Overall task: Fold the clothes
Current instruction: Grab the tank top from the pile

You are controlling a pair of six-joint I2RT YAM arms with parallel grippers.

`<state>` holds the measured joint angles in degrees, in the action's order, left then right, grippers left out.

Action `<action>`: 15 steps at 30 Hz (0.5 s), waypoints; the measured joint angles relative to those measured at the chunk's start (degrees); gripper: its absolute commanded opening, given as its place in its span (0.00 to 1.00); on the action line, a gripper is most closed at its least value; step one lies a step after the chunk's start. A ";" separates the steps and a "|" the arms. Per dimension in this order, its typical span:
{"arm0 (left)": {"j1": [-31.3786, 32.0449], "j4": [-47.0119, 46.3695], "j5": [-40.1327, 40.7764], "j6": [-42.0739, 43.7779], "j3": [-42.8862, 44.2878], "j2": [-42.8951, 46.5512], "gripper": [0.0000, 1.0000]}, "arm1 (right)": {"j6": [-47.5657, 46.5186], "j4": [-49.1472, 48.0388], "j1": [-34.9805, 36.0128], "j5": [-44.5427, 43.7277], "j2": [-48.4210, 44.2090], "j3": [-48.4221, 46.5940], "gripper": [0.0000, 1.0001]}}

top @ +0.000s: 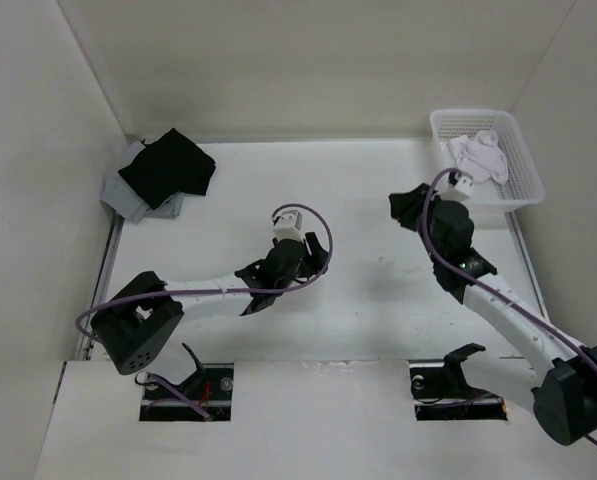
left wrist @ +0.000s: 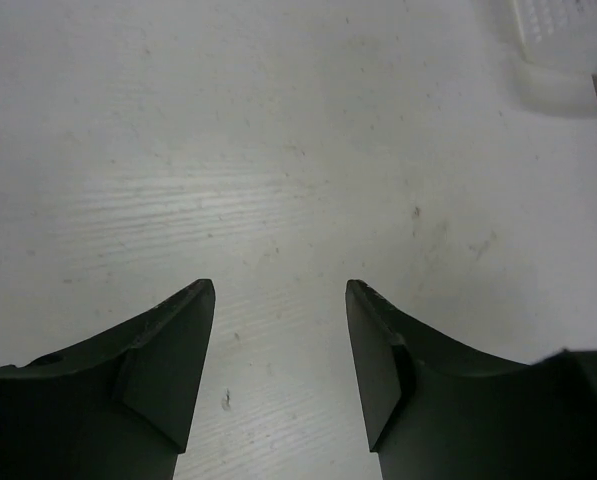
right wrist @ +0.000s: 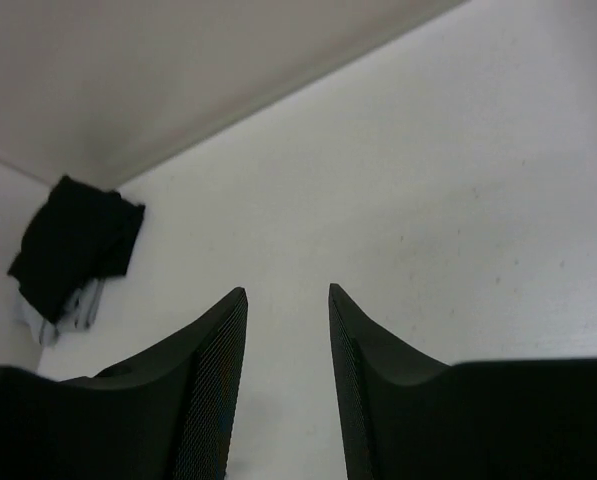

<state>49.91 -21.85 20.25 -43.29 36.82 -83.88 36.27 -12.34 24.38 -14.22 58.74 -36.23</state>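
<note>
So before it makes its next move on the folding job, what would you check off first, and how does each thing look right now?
1. Left gripper open and empty: ok.
2. Right gripper open and empty: ok.
3. White garment spread on the table: not ok, it lies crumpled in the basket at the far right.
4. An arm within easy reach of the basket: ok, the right arm's wrist is just beside it.
5. Black garment and grey cloth stack out of the way: ok, both sit in the far left corner.
6. Garment free of the basket mesh: cannot tell.
</note>
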 measured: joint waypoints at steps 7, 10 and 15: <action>2.25 -2.69 -4.57 0.66 -0.11 -2.99 0.53 | -1.68 1.99 -13.25 -1.07 11.28 -17.27 0.08; 2.69 -5.25 -6.03 1.18 -1.77 -3.06 0.53 | -1.92 3.23 -18.62 -1.22 20.02 -24.63 0.01; 1.88 -8.46 -7.02 2.40 -6.16 -1.01 0.53 | -3.28 7.80 -26.60 -1.44 36.61 -39.78 0.02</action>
<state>51.79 -30.30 13.23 -40.88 30.65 -84.88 32.99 -4.54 -2.22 -15.66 95.35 -76.01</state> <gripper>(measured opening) 0.530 0.002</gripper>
